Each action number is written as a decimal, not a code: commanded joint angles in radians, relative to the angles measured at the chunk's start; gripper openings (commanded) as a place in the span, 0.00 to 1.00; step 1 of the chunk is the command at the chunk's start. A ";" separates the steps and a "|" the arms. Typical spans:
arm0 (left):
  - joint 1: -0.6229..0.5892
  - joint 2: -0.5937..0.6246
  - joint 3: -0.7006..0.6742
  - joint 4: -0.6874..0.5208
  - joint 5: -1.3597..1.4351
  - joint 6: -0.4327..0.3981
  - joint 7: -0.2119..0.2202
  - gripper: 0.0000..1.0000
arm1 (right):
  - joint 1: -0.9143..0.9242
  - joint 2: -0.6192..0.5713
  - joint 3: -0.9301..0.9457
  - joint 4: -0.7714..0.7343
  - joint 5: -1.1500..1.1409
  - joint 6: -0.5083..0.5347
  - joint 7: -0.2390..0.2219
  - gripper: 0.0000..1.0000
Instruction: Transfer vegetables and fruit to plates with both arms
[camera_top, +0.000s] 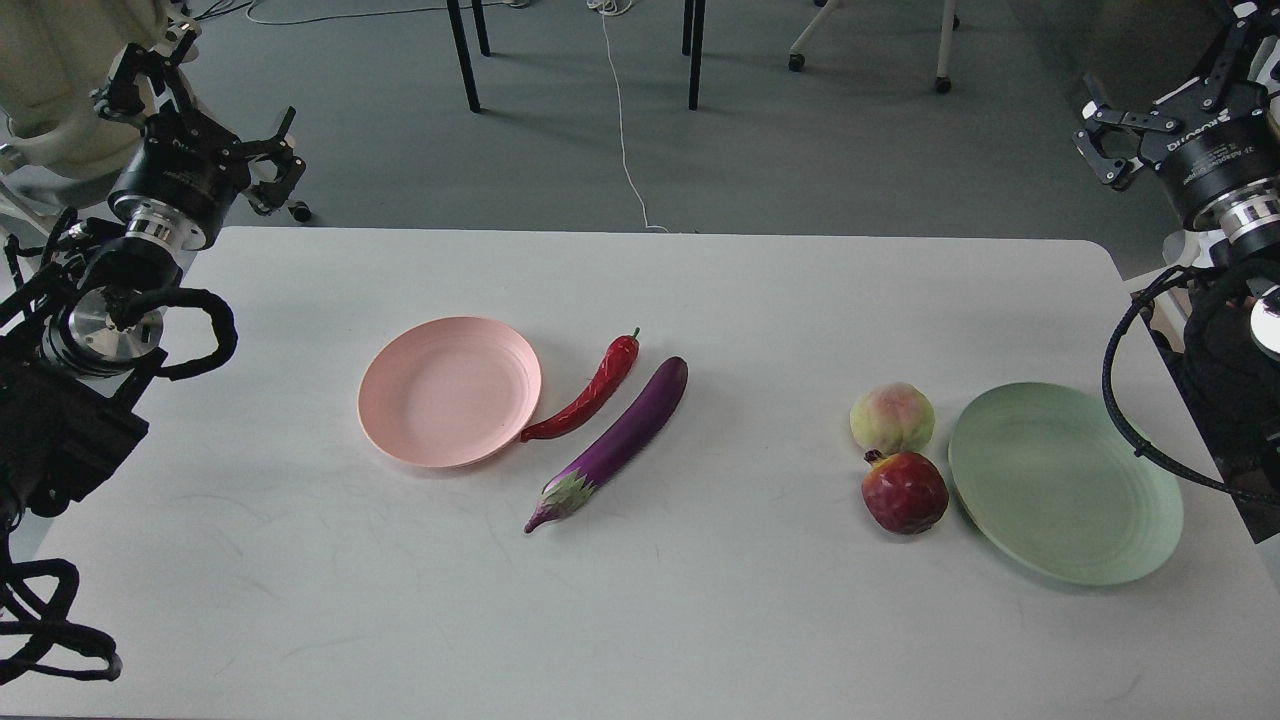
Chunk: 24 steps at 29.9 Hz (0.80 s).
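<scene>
A pale pink plate (450, 392) lies left of centre on the white table (700, 620). Its right rim touches a red chili pepper (592, 390), and a long purple eggplant (622, 438) lies just right of that. Further right, a yellow-green peach (892, 418) sits behind a dark red pomegranate (905, 492), both close to the left rim of the pale green plate (1065, 482). Both plates are empty. My left gripper (283, 158) hangs open over the table's far left corner, holding nothing. My right gripper (1098, 135) is open and empty beyond the far right corner.
Black furniture legs (463, 55) and a white cable (622, 120) are on the grey floor beyond the table's far edge. Wheeled chair legs (942, 50) stand at the back right. My arms' thick links and black cables crowd both side edges.
</scene>
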 joint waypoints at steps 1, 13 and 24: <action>0.002 0.000 0.009 0.003 0.000 0.000 0.001 0.98 | -0.001 -0.016 0.003 -0.002 0.000 0.000 0.000 0.99; -0.017 0.021 -0.009 0.003 -0.001 0.000 -0.008 0.98 | 0.056 -0.067 -0.083 0.043 -0.005 0.000 0.005 0.99; -0.015 0.000 0.003 -0.003 0.000 0.000 -0.005 0.98 | 0.491 -0.156 -0.642 0.115 -0.075 0.000 0.006 0.99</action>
